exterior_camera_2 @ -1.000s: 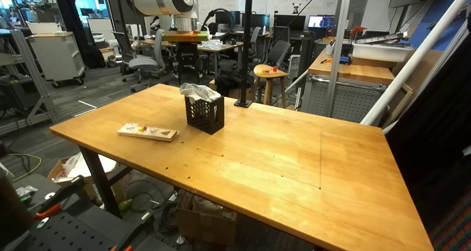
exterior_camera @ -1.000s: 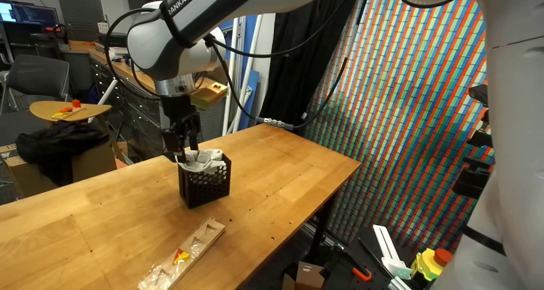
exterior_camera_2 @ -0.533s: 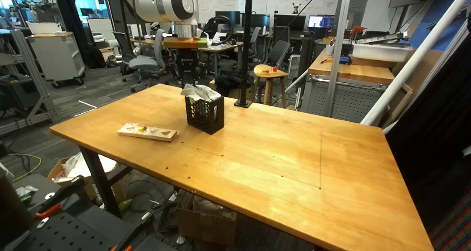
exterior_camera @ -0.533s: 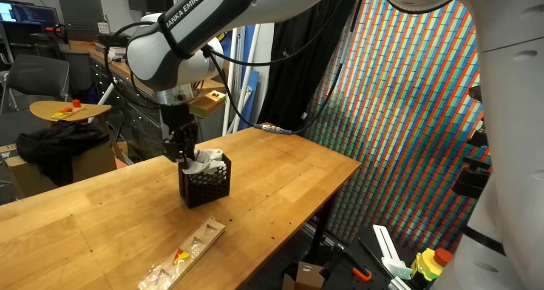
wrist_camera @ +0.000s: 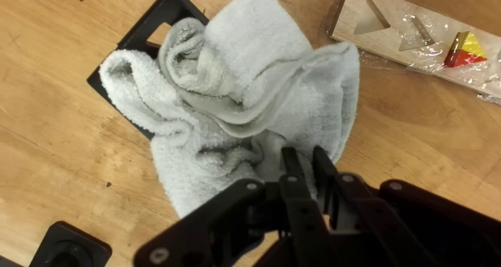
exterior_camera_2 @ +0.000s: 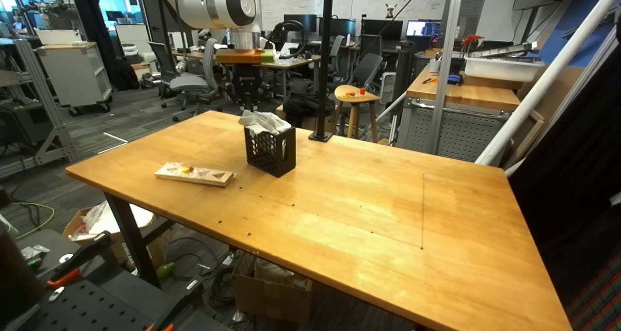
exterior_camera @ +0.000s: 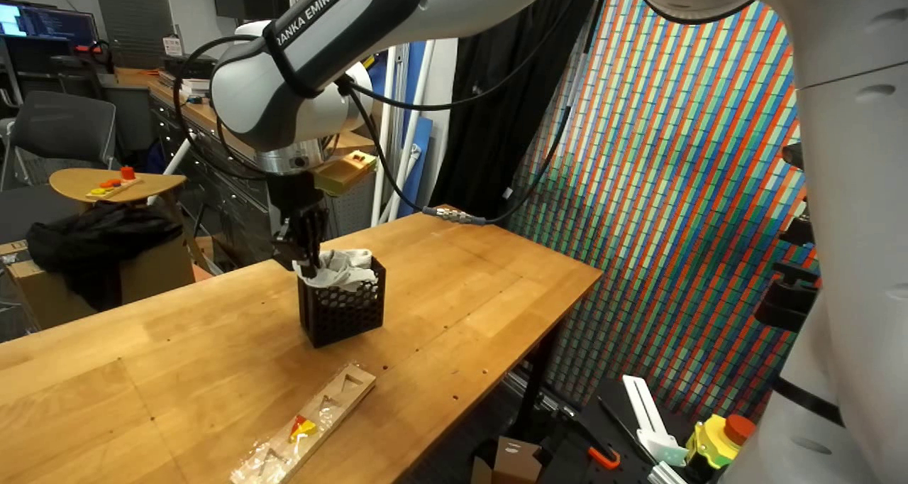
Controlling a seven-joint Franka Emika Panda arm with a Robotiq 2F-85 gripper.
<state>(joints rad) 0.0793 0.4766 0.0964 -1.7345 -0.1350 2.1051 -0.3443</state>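
A grey-white towelling cloth [wrist_camera: 258, 32] lies bunched in the top of a black perforated crate [exterior_camera: 347, 317], spilling over its rim in all views. My gripper [wrist_camera: 304, 149] points down at one side of the cloth, its fingers [wrist_camera: 290, 161] close together with what looks like a fold pinched between them. In both exterior views the gripper [exterior_camera: 310, 267] is at the crate's top edge, touching the cloth [exterior_camera: 344, 267]; the fingertips are partly lost against the dark crate. Most of the crate's inside is hidden under the cloth.
A wooden board [exterior_camera: 333, 413] with triangular cut-outs and a red and yellow piece lies in clear wrapping near the crate, on the wooden table [exterior_camera_2: 359, 253]. Behind the crate, a black upright pole [exterior_camera_2: 320, 136] stands on the table's far edge.
The arm came down to the cloth and then stayed nearly still. The fingers closed from wide apart to a narrow gap, and the cloth's edge beside them shifted and bunched.
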